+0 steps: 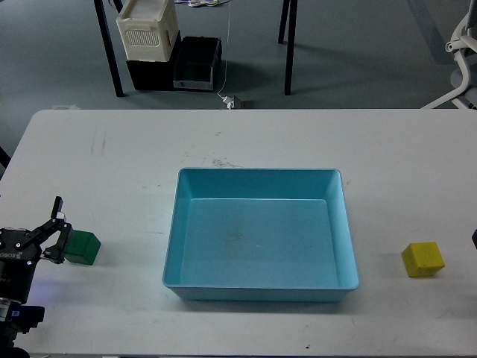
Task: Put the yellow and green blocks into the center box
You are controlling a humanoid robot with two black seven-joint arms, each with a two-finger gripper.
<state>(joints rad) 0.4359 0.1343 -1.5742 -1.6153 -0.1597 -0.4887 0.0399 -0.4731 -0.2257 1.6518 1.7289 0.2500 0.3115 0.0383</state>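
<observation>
The dark green block (83, 248) sits on the white table at the far left, beside the light-blue center box (261, 289). My left gripper (61, 224) comes in from the lower left and is open. One finger points up and away, and the other is well above the table, only overlapping the green block's left side in view. The block lies to the right of the fingers, not between them. The yellow block (423, 259) stands alone on the table to the right of the box. The box holds nothing. My right gripper is out of view, with only a dark sliver at the right edge.
The white table (238, 142) ends near the bottom of the view. Beyond its far edge, on the floor, stand a white slotted crate (147, 30), a black bin (197, 63), table legs and a chair base at the far right.
</observation>
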